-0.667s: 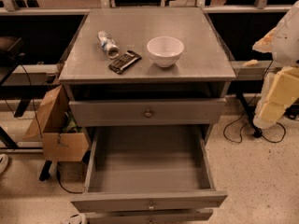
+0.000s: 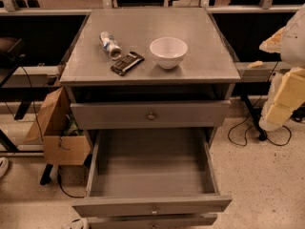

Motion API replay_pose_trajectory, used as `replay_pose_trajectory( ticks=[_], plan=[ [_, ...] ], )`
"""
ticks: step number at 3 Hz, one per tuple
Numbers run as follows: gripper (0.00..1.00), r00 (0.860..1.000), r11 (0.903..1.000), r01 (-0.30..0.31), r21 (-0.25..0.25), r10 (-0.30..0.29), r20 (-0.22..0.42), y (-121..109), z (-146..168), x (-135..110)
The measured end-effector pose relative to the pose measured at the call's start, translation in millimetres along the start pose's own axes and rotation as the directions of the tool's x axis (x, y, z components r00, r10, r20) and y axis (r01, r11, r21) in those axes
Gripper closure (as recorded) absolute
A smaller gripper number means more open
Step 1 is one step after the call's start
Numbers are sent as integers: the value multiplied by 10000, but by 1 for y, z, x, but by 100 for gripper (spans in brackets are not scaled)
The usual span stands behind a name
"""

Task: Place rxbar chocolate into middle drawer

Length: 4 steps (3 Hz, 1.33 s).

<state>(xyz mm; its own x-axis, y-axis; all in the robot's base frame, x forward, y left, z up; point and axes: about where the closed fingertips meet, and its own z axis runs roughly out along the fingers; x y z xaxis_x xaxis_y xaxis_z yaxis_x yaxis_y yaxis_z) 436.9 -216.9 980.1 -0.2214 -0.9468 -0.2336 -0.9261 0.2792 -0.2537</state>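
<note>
One flat rxbar chocolate [image 2: 127, 63], just beside bottle [image 2: 110, 44], near bowl [image 2: 168, 52]. Bring gripper [image 2: 280, 99], at right edge, fully open, squarely over it. Avoid nudging either neighbour.

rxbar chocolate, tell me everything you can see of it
The rxbar chocolate is a small flat bar in a black wrapper with pale lettering, lying askew on the grey cabinet top, between the bottle and the white bowl, clear of the bowl. The gripper is partly in view with the pale arm at the right edge.

White bowl [image 2: 168, 51] & btl [image 2: 110, 44] on cabinet top [image 2: 205, 32]; cardboard box [image 2: 59, 130] on floor, L
</note>
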Motion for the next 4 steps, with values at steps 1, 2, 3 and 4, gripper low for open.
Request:
replay_pose_trajectory(
  ticks=[1, 2, 3, 4],
  plan=[
    [0, 9926, 9972, -638, 394, 593, 1055, -18, -8, -22],
    [0, 9532, 9912, -1177, 609, 956, 2868, -62, -20, -106],
    [0, 9026, 9898, -1338, 487, 1014, 4185, -93, -32, -187],
    [0, 9025, 9898, -1338, 486, 1015, 4186, -93, -32, -187]
  ],
)
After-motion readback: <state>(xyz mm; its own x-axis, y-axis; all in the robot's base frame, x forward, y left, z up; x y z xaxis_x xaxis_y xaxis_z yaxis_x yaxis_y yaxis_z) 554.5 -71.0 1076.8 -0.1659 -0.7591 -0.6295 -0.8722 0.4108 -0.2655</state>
